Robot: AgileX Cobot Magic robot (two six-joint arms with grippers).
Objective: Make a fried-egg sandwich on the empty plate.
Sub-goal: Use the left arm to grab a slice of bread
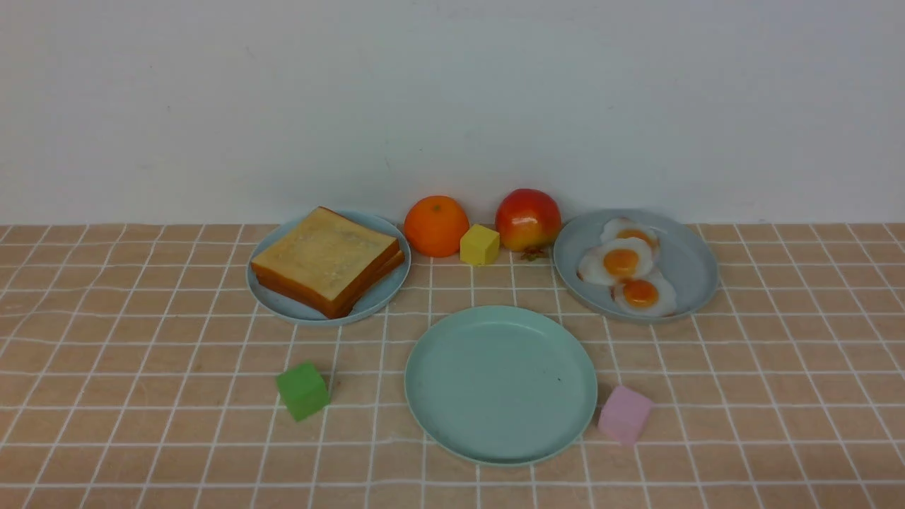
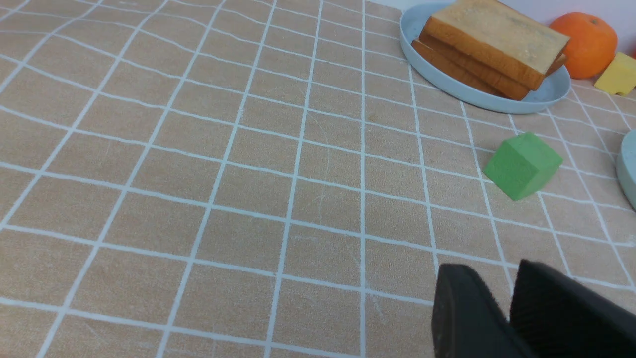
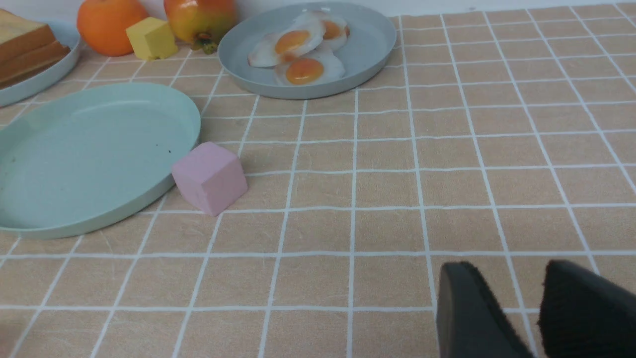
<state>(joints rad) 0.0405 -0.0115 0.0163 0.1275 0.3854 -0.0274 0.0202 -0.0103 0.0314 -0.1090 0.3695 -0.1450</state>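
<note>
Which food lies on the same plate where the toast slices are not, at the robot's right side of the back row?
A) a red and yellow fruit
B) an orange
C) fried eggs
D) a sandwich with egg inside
C: the fried eggs lie overlapping on the grey-blue plate, while the toast slices are on the pale blue plate.
</note>
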